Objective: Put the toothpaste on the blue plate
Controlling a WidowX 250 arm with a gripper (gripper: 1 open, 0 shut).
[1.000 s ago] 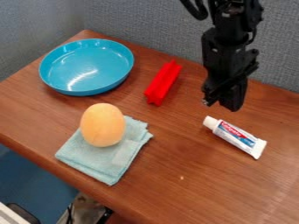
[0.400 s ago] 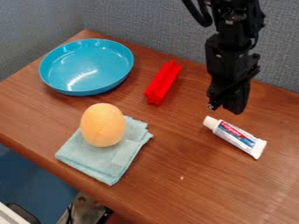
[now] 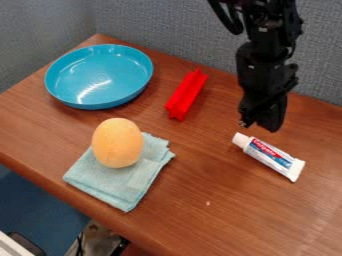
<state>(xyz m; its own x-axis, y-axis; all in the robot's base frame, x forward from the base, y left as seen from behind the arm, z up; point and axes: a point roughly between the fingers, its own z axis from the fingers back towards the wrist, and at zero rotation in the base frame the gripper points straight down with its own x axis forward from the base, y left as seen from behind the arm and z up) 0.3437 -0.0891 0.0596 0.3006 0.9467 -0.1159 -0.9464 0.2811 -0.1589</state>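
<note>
The toothpaste [image 3: 269,154] is a small white tube with red and blue print, lying flat on the wooden table at the right, cap toward the left. My black gripper [image 3: 259,118] hangs just above and behind its cap end, fingers pointing down and shut, with nothing between them. The blue plate [image 3: 98,77] is a round turquoise dish at the far left of the table, with nothing in it.
A solid red bar [image 3: 187,92] lies between the plate and my gripper. An orange egg-shaped object [image 3: 116,142] rests on a pale teal folded cloth [image 3: 123,171] at the front left. The table's front edge [image 3: 80,215] runs diagonally below the cloth.
My gripper has shifted slightly to the right and a little down toward the toothpaste. Nothing on the table has moved.
</note>
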